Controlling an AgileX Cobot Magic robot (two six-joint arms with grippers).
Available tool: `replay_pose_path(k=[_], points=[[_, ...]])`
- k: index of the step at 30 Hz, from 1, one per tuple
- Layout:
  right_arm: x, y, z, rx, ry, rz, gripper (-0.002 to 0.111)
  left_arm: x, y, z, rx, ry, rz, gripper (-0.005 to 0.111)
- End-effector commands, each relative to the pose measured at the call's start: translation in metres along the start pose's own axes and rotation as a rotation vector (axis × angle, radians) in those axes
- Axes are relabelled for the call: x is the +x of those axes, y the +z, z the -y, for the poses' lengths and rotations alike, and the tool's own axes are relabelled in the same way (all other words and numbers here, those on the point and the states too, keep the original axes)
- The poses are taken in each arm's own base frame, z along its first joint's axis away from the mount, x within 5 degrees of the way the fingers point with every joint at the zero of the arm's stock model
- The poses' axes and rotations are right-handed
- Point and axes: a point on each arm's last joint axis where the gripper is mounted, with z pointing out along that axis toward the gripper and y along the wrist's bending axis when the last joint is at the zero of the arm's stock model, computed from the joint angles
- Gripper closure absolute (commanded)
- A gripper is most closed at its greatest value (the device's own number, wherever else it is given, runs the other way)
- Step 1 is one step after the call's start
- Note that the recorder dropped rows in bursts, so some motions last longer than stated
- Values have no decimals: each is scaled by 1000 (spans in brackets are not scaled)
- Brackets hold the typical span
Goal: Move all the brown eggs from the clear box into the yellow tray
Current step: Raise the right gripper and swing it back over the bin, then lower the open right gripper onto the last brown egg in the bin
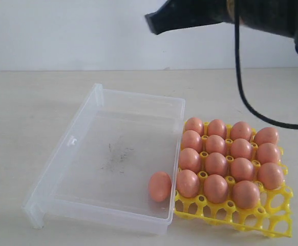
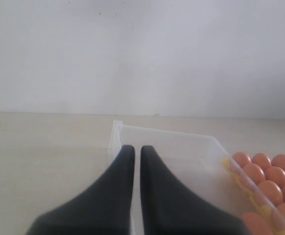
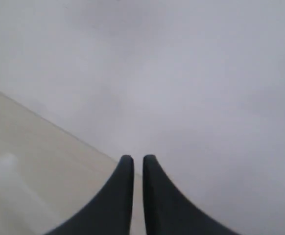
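The brown eggs (image 1: pixel 216 164) look smooth, matte; clear box (image 1: pixel 141 96) glossy transparent plastic; yellow tray (image 1: pixel 264 221) shiny plastic; surface (image 1: pixel 26 113) pale, matte.

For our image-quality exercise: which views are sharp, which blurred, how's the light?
Exterior view: sharp, soft even light, no hard shadow by the lone egg. Left wrist view: left claw soft-edged. Right wrist view: hazy, right claw blurred.

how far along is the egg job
Nearly done. Fifteen brown eggs already sit in the yellow tray. Nothing is in hand: the right hand is shut and empty, up above the table, and the left hand is shut and empty too. Remaining: one last egg lies in the clear box, and the tray's near right cell is free for it.
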Motion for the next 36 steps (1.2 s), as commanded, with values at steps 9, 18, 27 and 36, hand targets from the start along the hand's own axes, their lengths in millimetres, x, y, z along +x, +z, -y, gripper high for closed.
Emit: replay_pose_path(k=[9,18,27,36], points=[[61,-7,-46,-411,42,-758,108,1,0,0,9,-10,0,103],[64,68,-91,-431,137,-957,108,0,0,0,10,-10,3,103],[86,88,-131,-560,334,-1185,68,0,0,0,10,-10,3,103],[101,96,-132,-452,318,-1262,61,1,0,0,9,-10,1,103]])
